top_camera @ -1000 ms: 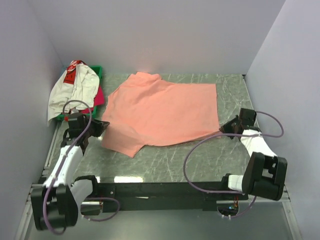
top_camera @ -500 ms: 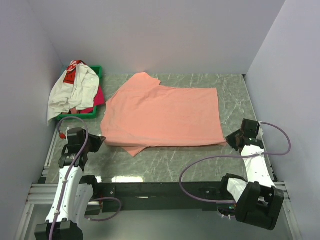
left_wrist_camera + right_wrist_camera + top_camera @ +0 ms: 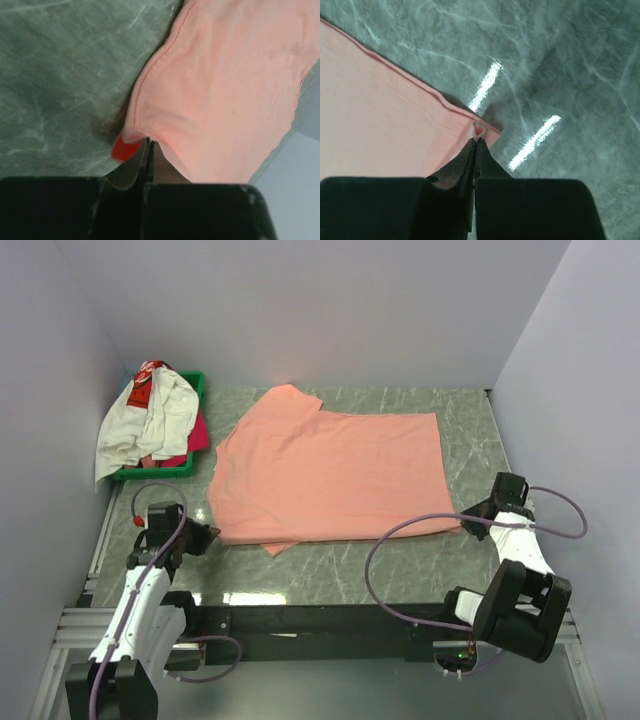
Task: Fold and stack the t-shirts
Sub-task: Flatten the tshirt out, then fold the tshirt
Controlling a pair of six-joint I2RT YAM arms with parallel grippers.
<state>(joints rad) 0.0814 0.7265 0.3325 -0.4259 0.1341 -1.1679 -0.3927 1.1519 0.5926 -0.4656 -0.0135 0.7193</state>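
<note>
The salmon-pink t-shirt lies spread across the middle of the table, folded once. My left gripper is shut on its near left corner, and the pinched cloth shows at the fingertips in the left wrist view. My right gripper is shut on its near right corner, low over the table. The white t-shirt with the red patch lies heaped over the green tray at the back left. The magenta-pink t-shirt peeks out beneath it.
The marble tabletop shows in front of the shirt, with the black rail along the near edge. Walls close in on the left, back and right. The right arm's cable loops over the near table.
Both grippers have pulled the shirt's near edge toward the front of the table, flattening it. The left arm drew back and down; the right arm moved outward to the right.
</note>
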